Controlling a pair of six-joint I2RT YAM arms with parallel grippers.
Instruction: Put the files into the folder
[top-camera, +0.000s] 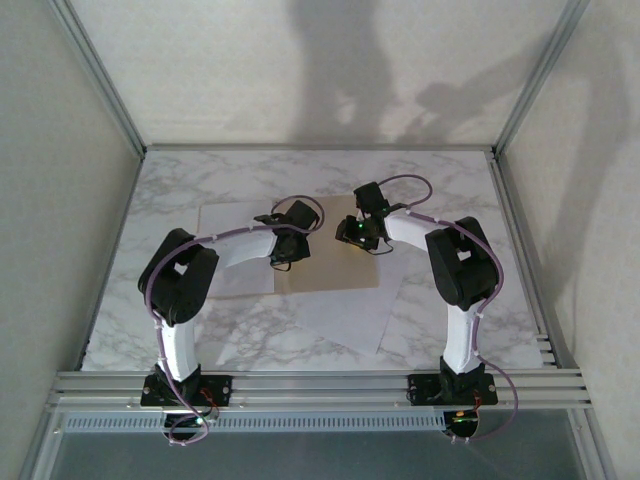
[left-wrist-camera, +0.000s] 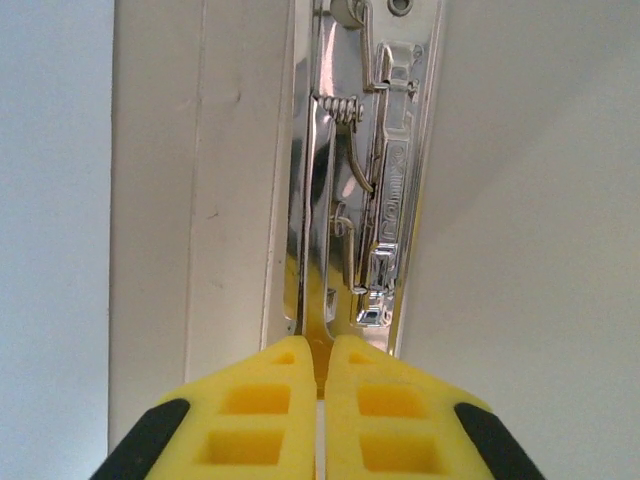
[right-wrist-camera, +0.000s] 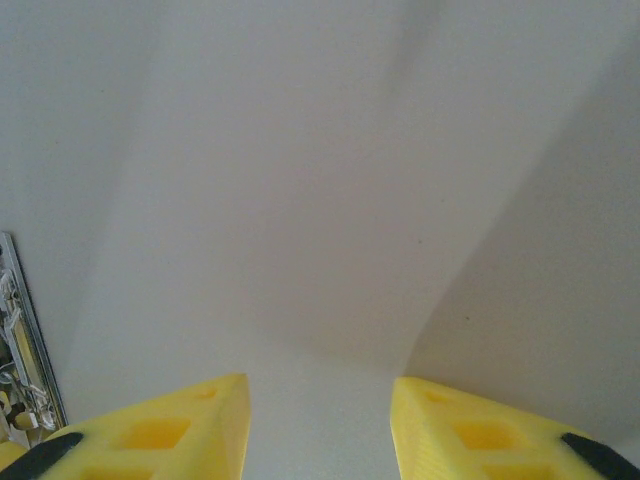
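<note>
The tan folder (top-camera: 330, 272) lies open on the marble table (top-camera: 460, 190). White files (top-camera: 228, 222) cover its left half, and more files (top-camera: 350, 312) spread off its near right corner. My left gripper (top-camera: 296, 222) (left-wrist-camera: 320, 345) is at the folder's centre crease. Its yellow fingers are shut, with a thin blade of the shiny metal clip (left-wrist-camera: 375, 200) running in between the tips. My right gripper (top-camera: 352, 232) (right-wrist-camera: 320, 400) hovers just right of the crease, open, with the bare tan folder right below it and nothing between its fingers. The clip (right-wrist-camera: 15, 340) shows at that view's left edge.
Pale enclosure walls (top-camera: 60, 200) and an aluminium frame (top-camera: 320, 382) bound the table. The two wrists are close together over the folder's middle. Bare marble lies at the far side and in both near corners.
</note>
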